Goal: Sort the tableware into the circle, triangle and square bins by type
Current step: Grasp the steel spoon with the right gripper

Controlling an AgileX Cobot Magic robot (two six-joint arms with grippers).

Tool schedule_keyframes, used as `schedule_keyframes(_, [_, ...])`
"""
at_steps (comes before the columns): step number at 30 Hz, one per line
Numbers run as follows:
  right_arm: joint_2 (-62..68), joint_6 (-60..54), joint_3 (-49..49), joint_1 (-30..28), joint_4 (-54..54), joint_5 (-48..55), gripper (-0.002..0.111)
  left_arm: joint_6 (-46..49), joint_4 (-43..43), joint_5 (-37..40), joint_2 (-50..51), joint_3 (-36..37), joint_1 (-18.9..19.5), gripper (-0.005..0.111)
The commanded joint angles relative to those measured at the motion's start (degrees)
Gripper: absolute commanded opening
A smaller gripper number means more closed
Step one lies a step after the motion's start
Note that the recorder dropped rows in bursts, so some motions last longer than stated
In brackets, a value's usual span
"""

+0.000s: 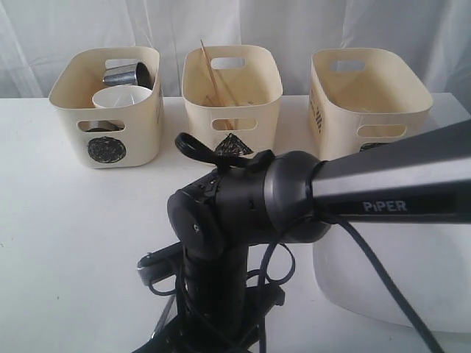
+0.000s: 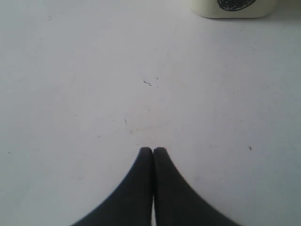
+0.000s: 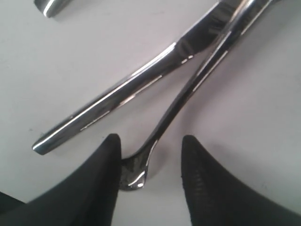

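In the right wrist view my right gripper (image 3: 150,139) is open just above the table. The flared end of a steel utensil handle (image 3: 186,96) lies between its fingers, against one of them; fork or knife, I cannot tell. A steel knife (image 3: 113,106) crosses under that handle. My left gripper (image 2: 153,149) is shut and empty over bare table. The circle bin (image 1: 106,118) holds a steel mug (image 1: 126,73) and the white bowl (image 1: 119,96). Two wooden chopsticks (image 1: 214,73) stand in the triangle bin (image 1: 232,110). The square bin (image 1: 368,95) stands on the right.
My right arm (image 1: 294,195) crosses the foreground of the exterior view and hides its own gripper. The large white plate (image 1: 412,272) lies at the front right. Another steel piece (image 3: 54,5) lies near the knife. The circle bin's base (image 2: 233,7) is ahead of my left gripper.
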Motion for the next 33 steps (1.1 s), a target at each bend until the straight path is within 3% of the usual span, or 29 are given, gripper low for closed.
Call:
schedule_keyframes(1, [0.6,0.2,0.3,0.2,0.4,0.3,0.039,0.0,-0.6,1.5,-0.2,0.2,0.3,0.000])
schedule_keyframes(9, [1.8,0.2,0.3,0.2,0.7,1.3,0.038,0.0,-0.6,1.5,-0.2,0.2,0.3,0.000])
schedule_keyframes(19, [1.8,0.4,0.3,0.2,0.4,1.3,0.000,0.0,-0.6,1.5,-0.2,0.2,0.3,0.000])
schedule_keyframes(33, [-4.8,0.6,-1.4,0.1,-2.1,0.4,0.000,0.0,-0.6,1.5,-0.2,0.2,0.3,0.000])
